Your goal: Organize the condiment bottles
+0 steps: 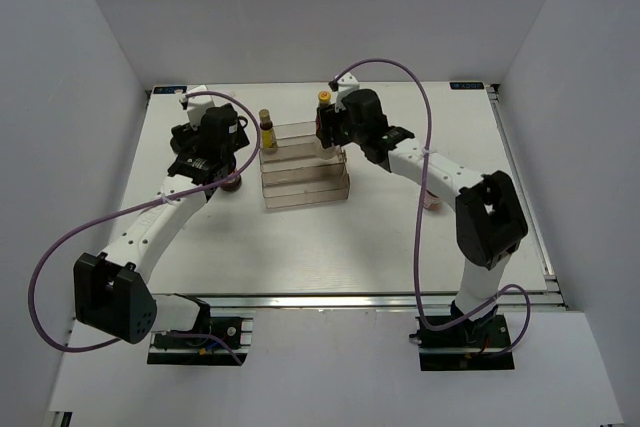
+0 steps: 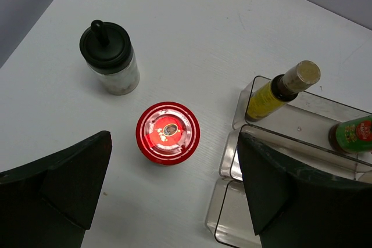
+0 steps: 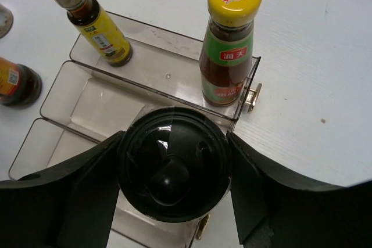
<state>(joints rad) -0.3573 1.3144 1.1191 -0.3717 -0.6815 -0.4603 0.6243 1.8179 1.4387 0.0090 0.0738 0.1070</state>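
— Start near. What is the left arm doing?

— The left gripper (image 2: 174,137) hangs over the red-lidded jar (image 2: 168,133), which stands on the table (image 1: 300,247) just left of the clear rack (image 1: 305,192). Its jaws are spread wide, one finger on each side of the lid in the wrist view, neither touching it.

— And the right one?

— The right gripper (image 3: 174,139) is clamped on a black-topped shaker (image 3: 173,169), a finger pressed to each side of the dark domed lid. It holds the shaker above the rack's lower steps; whether the base rests on a step is hidden by the lid.

— What is on the rack farther back?

— Two bottles stand upright on the far step: the slim brown bottle (image 3: 99,30) with the yellow label at the left end, and the red-sauce bottle (image 3: 228,65) with the yellow cap at the right end.

— Anything else off the rack?

— A second black-topped shaker (image 2: 109,56) stands on the table, beyond the red-lidded jar and to its left, apart from the rack.
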